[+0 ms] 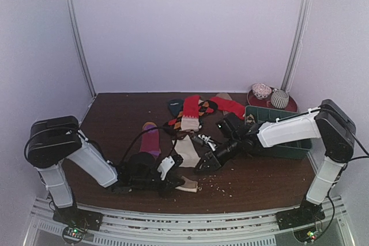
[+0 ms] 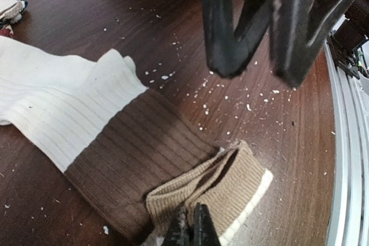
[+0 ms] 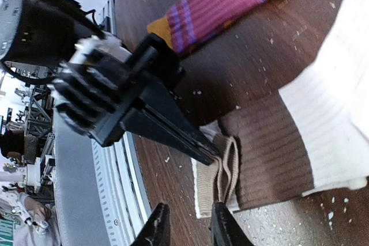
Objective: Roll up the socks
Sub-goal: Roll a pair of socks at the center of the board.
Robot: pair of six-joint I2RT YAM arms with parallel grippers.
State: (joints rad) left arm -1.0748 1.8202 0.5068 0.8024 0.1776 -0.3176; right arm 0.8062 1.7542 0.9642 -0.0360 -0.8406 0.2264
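A sock with a white foot [image 2: 52, 102], a brown band [image 2: 132, 154] and a tan cuff [image 2: 230, 182] lies flat near the table's front; it also shows in the top view [image 1: 185, 152]. My left gripper [image 2: 190, 229] is shut on the folded-up edge of the tan cuff, low at the table [image 1: 180, 184]. In the right wrist view its tips [image 3: 213, 152] pinch the cuff [image 3: 222, 174]. My right gripper [image 3: 187, 231] is open and empty, hovering just above the cuff's end [image 1: 203, 165]; its fingers [image 2: 228, 33] hang over the wood beyond the cuff.
A pink and purple sock [image 1: 150, 139] lies left of the white one. A pile of red and patterned socks [image 1: 196, 110] sits at the back. A green bin [image 1: 288, 142] is under the right arm, with rolled socks on a red plate [image 1: 271, 97] behind it. Lint flecks dot the wood.
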